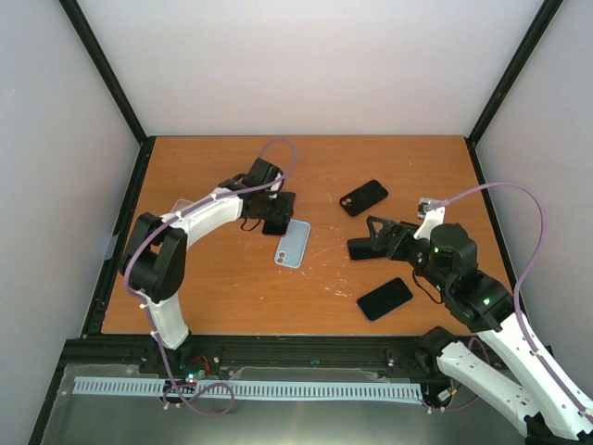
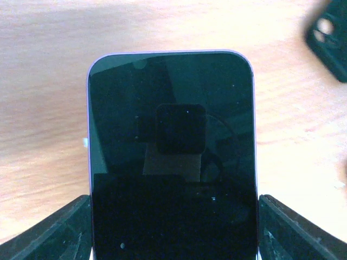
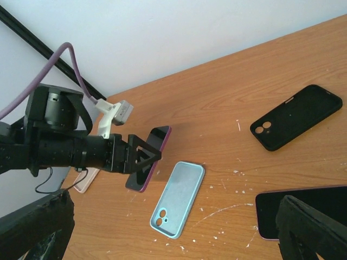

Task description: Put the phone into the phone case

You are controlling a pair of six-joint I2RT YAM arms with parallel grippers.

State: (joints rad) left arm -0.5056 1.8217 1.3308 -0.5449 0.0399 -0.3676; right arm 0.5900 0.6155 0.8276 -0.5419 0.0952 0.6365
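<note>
The wooden table (image 1: 232, 287) carries several phones and cases. The left arm (image 1: 199, 215) reaches to mid-table. The left gripper (image 3: 147, 158) pinches the purple-rimmed phone (image 2: 171, 108) by its side edges and holds it mildly tilted, several centimetres above the tabletop. The light blue case (image 1: 293, 243) lies flat just to the right and nearer (whether its open side faces up, I cannot tell). The right gripper (image 1: 372, 237) is spread wide, well right of that case, over a second dark phone (image 3: 271, 208).

The likely trouble is the case, which nothing pins down. Pressing the phone in at this angle could skate it across the table. Only a corner might seat, and the phone could twist in the narrow pinch.
</note>
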